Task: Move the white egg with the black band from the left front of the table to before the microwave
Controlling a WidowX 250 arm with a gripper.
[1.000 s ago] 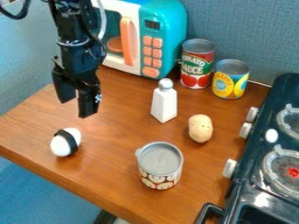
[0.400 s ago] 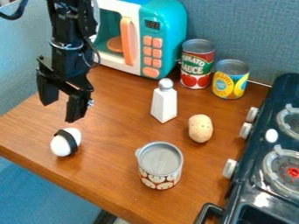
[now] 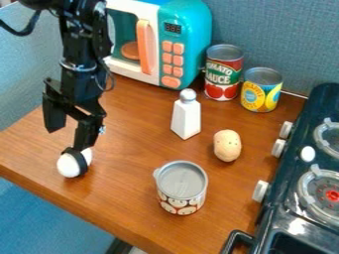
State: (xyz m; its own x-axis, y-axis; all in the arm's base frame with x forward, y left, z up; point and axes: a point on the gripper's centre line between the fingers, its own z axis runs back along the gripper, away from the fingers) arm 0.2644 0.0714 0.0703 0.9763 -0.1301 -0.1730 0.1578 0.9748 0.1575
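Near the table's [image 3: 126, 198] left end, my gripper [image 3: 65, 140] is released, its fingers spread apart. The white egg-shaped toy [image 3: 68, 165] with a black band lies below, near the front edge, right at one fingertip; I cannot tell whether they touch. Rightward, well apart from me, stand the white shaker [image 3: 187, 119] and silver-topped can [image 3: 180, 191], then lies the potato [image 3: 227, 146].

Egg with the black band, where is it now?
In the camera view, the egg is on the table's left side, close to the open hand and left of the front can.
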